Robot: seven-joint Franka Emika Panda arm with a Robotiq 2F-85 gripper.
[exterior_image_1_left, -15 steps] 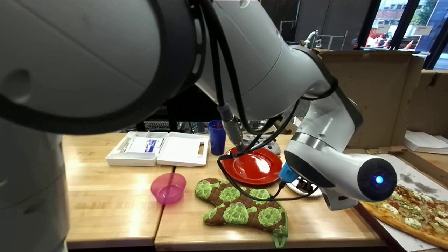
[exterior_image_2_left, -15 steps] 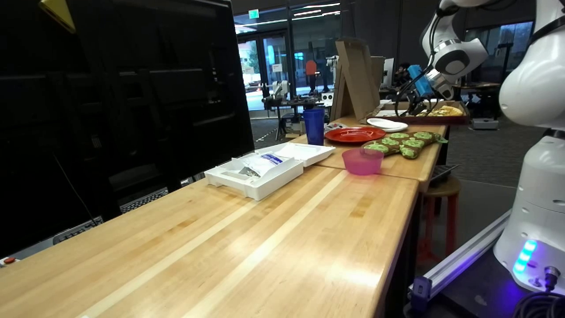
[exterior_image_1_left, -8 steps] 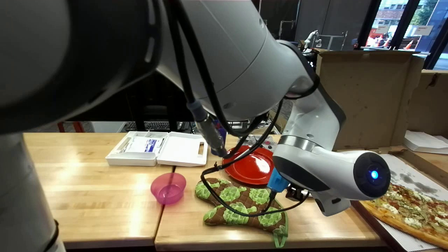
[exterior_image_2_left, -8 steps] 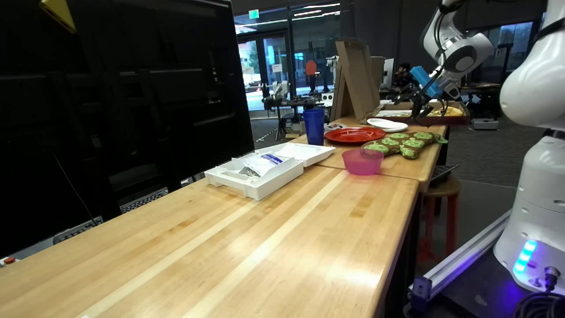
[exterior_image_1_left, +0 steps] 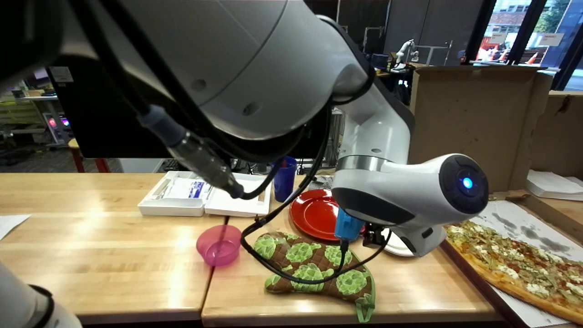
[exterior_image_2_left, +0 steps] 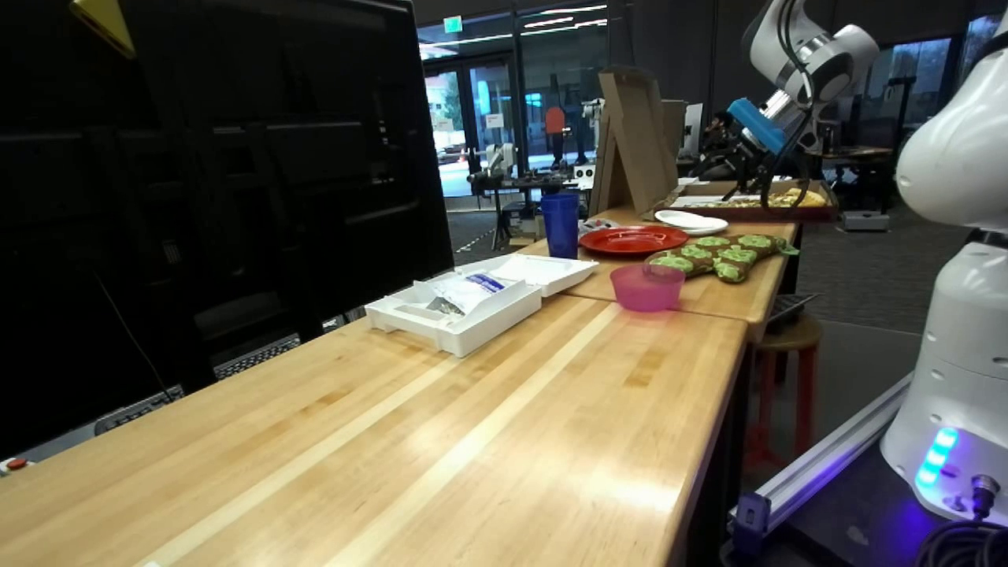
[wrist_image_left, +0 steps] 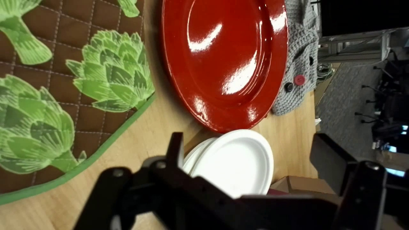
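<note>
Black two-fingered gripper hangs above the pale wooden tabletop, fingers spread wide. Framed between them in the wrist view: overlapping round white plates, on the tabletop just beside the glossy round red plate. Brown quilted oven mitt with green artichokes lies near the red plate; grey knitted piece with buttons along its opposite side.

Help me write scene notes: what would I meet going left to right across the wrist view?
Brown-and-green quilted fabric oven mitt, glossy red rimmed plate, buttoned grey knitted item, grey carpeted floor.
</note>
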